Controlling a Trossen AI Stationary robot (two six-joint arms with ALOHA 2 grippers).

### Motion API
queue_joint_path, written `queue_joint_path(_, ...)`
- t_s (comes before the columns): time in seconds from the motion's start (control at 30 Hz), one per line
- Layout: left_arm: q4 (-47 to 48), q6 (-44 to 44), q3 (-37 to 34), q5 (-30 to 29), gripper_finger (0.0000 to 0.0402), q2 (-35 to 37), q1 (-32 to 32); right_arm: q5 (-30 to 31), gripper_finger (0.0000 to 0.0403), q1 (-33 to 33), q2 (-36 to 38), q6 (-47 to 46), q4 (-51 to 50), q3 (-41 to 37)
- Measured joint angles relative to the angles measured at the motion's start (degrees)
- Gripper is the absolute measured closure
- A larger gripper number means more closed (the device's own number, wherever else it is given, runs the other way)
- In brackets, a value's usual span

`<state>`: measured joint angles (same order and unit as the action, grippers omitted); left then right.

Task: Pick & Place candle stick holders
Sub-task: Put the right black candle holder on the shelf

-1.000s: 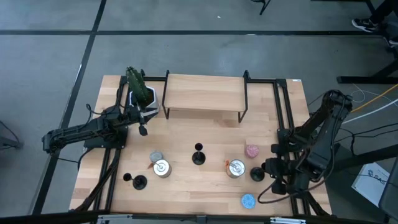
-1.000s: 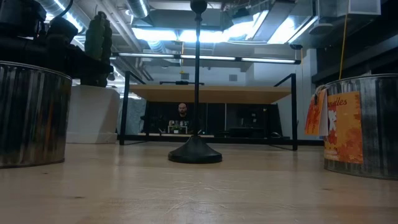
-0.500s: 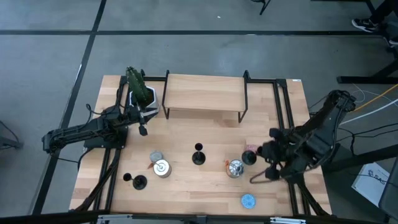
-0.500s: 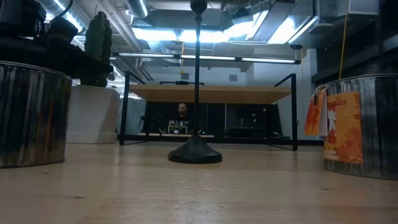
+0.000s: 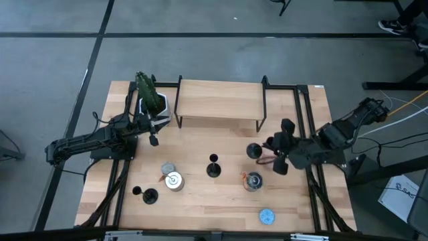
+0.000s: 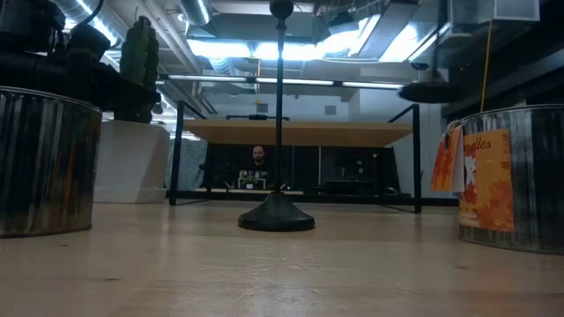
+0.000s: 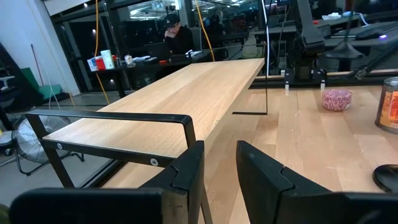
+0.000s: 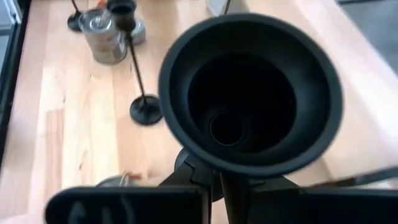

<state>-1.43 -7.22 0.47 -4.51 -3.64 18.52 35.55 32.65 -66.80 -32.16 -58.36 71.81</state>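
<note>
The right gripper [image 5: 267, 155] clamps a candle holder [image 5: 254, 151] and carries it in the air over the right half of the table [image 5: 200, 207], its cup end turned toward the wrist camera (the open cup fills that view). In the low view the base [image 6: 426, 91] hangs high and blurred at upper right, clear of the wood. A second holder [image 5: 213, 169] stands upright near the table's middle, and a third [image 5: 148, 196] stands at the front left. A silver tin [image 5: 174, 181] sits between those two; another tin [image 5: 253, 181] sits just in front of the carried holder. A blue disc [image 5: 267, 216] lies near the front edge on the right. The left gripper [image 5: 153, 138] waits at the back left, fingers [image 7: 186, 171] slightly apart and holding nothing, beside a cactus [image 5: 148, 92] and facing the wooden shelf [image 5: 220, 100]. From its wrist view a pink lump [image 7: 336, 99], possibly a candle, lies on the table beyond the shelf. A person [image 7: 176, 36] sits at a desk in the room behind.
</note>
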Motion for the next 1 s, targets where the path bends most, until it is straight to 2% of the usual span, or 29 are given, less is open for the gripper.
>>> queue_joint_path(0.47, -0.02, 0.00, 0.00, 0.02, 0.0313, 0.00, 0.00, -9.98, 0.0386, -16.60, 0.47, 17.84, 11.27, 0.10)
queue_joint_path(0.8, -0.03, 0.00, 0.00, 0.03, 0.0313, -0.02, 0.00, -14.54, 0.0386, -28.85, -0.97, 24.59, 10.76, 7.32)
queue_joint_path(1.0, -0.04, 0.00, 0.00, 0.04, 0.0313, -0.01, 0.00, -15.54, 0.0386, -35.85, -1.62, 27.37, 9.99, 8.14)
